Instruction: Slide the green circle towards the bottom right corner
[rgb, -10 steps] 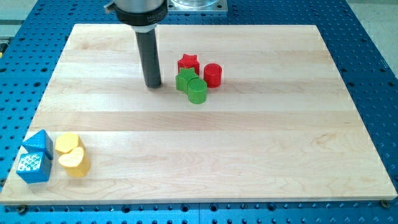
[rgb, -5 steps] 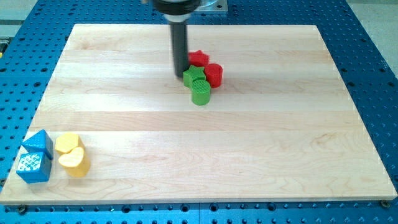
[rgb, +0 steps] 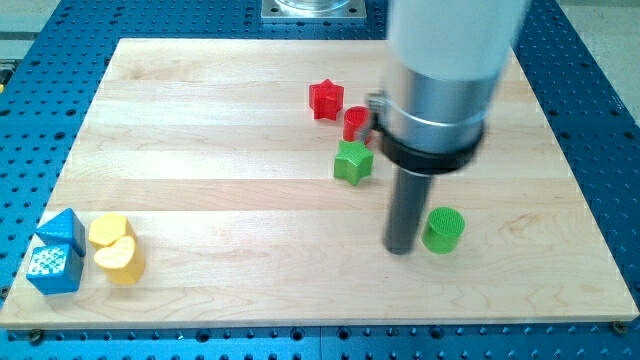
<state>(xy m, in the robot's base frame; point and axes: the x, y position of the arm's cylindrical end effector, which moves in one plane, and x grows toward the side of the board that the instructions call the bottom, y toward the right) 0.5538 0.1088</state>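
Observation:
The green circle (rgb: 442, 230) stands on the wooden board (rgb: 200, 180), right of centre and toward the view's bottom. My tip (rgb: 401, 248) rests on the board just left of it, very close or touching. The green star (rgb: 353, 161) lies up and left of the rod. The red star (rgb: 326, 99) sits near the view's top centre. The red cylinder (rgb: 355, 123) is next to it, partly hidden by the arm's body.
Two blue blocks, a triangle and a cube, and two yellow blocks, a hexagon and a heart (rgb: 119, 261), sit together at the board's bottom left corner. The arm's large grey body (rgb: 445, 80) hides part of the board's upper right.
My tip has swept from the view's top centre down and right. The green circle has moved with it toward the bottom right. The green star and both red blocks have been pushed apart.

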